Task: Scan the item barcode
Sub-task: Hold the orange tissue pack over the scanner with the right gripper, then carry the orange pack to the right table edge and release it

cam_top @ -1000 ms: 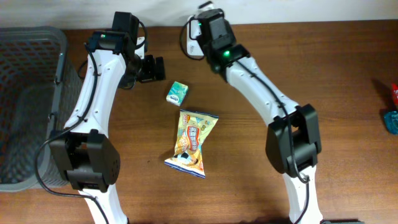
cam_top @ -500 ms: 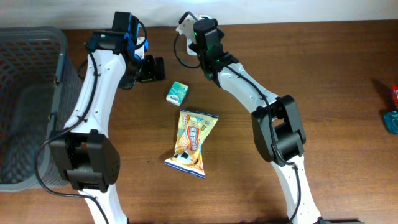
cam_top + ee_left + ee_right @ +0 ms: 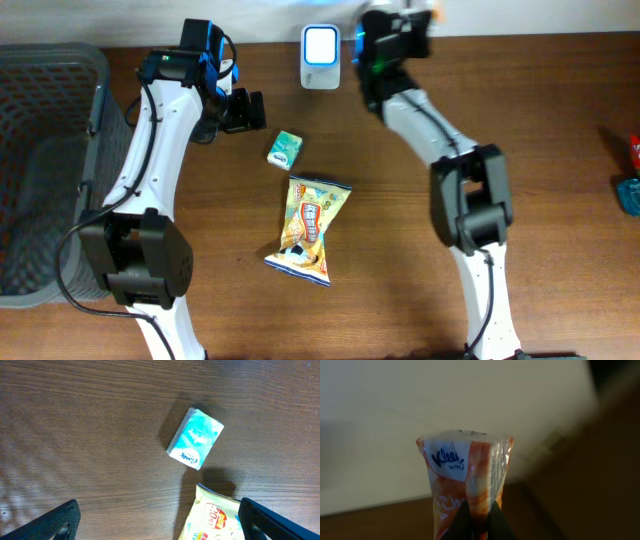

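Now, glossy orange tissue packet [image 3: 465, 475]

Wide free room on the worktop [image 3: 560, 130] right of the right arm [image 3: 430, 125], blocked only by small packets [image 3: 630, 175] at the far edge. Tight in the middle: teal tissue pack [image 3: 285, 149] just beside the snack bag [image 3: 308, 228], near the spread left pincer [image 3: 247, 111]; at the back, scanner [image 3: 320, 45] beside the right pincer [image 3: 479, 520] clamped on an orange tissue pack [image 3: 465, 467]. Shut off on the left by the basket [image 3: 60, 55].
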### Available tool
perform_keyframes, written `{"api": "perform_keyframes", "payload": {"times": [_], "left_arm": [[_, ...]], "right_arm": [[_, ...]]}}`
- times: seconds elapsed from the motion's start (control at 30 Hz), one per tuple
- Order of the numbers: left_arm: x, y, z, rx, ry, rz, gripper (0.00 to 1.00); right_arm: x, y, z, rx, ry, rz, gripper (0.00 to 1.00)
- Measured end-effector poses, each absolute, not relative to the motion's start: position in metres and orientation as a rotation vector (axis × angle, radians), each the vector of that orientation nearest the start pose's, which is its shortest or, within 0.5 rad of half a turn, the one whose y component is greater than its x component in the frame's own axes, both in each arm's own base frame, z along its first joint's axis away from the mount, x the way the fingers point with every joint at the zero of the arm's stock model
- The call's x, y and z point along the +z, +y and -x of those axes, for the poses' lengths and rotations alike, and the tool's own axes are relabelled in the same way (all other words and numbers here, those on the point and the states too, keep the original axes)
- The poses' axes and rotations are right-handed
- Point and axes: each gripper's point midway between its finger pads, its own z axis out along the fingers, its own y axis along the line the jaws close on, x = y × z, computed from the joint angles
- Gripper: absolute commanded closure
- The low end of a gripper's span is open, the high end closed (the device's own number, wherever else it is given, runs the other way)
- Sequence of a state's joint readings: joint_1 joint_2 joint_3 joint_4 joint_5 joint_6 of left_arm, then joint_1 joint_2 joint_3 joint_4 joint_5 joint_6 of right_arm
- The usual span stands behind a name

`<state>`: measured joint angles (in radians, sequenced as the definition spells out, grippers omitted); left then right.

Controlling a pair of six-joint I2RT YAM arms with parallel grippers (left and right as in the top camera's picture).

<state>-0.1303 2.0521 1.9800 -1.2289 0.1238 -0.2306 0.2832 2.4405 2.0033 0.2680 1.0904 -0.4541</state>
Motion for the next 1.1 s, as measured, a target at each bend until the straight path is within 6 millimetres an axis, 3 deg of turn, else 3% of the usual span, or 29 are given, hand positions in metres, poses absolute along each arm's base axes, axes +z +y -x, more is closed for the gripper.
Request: {"api": "perform_keyframes", "payload": {"times": [0.03,0.07,0.13,0.23,0.4,0.5,0.63,0.67,0.73,0.77,0.97,1.03,1.1], "left_arm": [[0.154,-0.08,-0.45,-0.247,2.886,0.121,0.01],[0.154,-0.08,-0.449,-0.247,2.886,0.12,0.01],[0.154,-0.08,-0.449,-0.246,2.886,0.121,0.01],[0.154,-0.08,-0.449,-0.246,2.886,0.121,0.01],[0.154,-0.08,-0.449,-0.247,2.886,0.121,0.01],[0.154,-0.08,-0.45,-0.247,2.885,0.12,0.01],[0.154,-0.08,-0.449,-0.247,2.886,0.12,0.01],[0.154,-0.08,-0.449,-0.246,2.886,0.121,0.01],[0.154,-0.08,-0.449,-0.246,2.886,0.121,0.01],[0.154,-0.08,-0.45,-0.247,2.886,0.121,0.01],[0.154,-0.08,-0.45,-0.247,2.886,0.121,0.01],[0.154,-0.08,-0.449,-0.247,2.886,0.12,0.01],[0.154,-0.08,-0.449,-0.246,2.886,0.121,0.01]], "right_arm": [[0.206,-0.013,-0.628,-1.173,1.772,-0.275,0.96],[0.205,-0.035,-0.621,-1.237,1.78,-0.324,0.96],[0.202,-0.1,-0.595,-1.436,1.801,-0.467,0.96],[0.194,-0.157,-0.565,-1.647,1.869,-0.53,0.96],[0.167,-0.227,-0.516,-1.871,2.064,-0.511,0.96],[0.116,-0.268,-0.47,-1.768,2.364,-0.514,0.96],[0.065,-0.317,-0.416,-1.397,2.522,-0.946,0.96],[0.06,-0.324,-0.408,-1.35,2.532,-1.005,0.96],[0.052,-0.338,-0.392,-1.283,2.546,-1.11,0.41],[0.049,-0.342,-0.387,-1.255,2.548,-1.146,0.01],[0.043,-0.341,-0.382,-1.194,2.58,-1.182,0.01],[0.046,-0.33,-0.396,-1.131,2.581,-1.156,0.01],[0.077,-0.312,-0.427,-0.996,2.523,-1.112,0.01]]}}
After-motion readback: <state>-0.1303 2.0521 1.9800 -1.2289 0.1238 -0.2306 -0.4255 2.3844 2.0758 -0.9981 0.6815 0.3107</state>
